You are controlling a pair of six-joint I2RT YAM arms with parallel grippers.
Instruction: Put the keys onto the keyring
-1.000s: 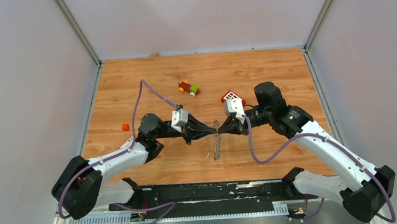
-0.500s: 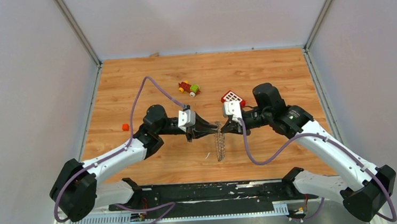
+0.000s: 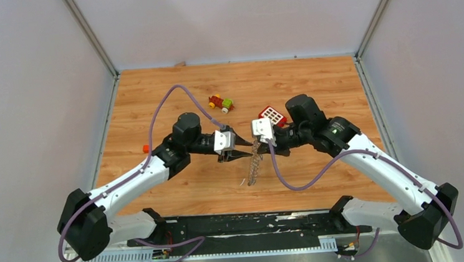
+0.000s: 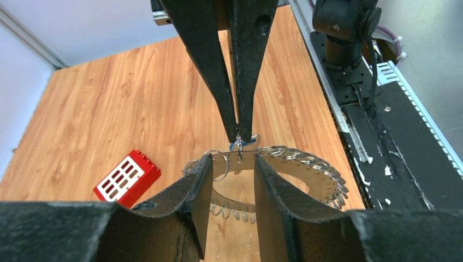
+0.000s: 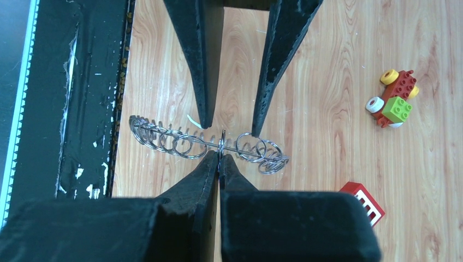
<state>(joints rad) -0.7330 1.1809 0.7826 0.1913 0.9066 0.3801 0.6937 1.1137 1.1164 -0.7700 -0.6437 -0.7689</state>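
- The left claw point(image 3: 247, 152), clenched a second ago, has let go. Its fingers now stand apart on either side of the keyring point(image 3: 254, 164), and its arm has pushed in toward the middle of the counter point(image 3: 152, 100).
- The keyring has tilted a little. It hangs edge-on over the counter's middle, slightly toward the near edge; whether its lowest keys touch the wood I cannot tell.
- The right claw point(image 5: 221, 156) is clenched on the ring's upper wire and carries it alone.
- A small blue piece point(image 4: 245, 142) sits right at the right claw's tips, against the ring. Whether it is threaded on is too small to tell, and I cannot make out the dark key.
- The release probably means the left claw's part in this step is over, leaving it free to regrip or fetch.
- Toward the far edge lie a red block with white squares point(image 3: 272, 114) and a red-yellow-green toy point(image 3: 221, 103).
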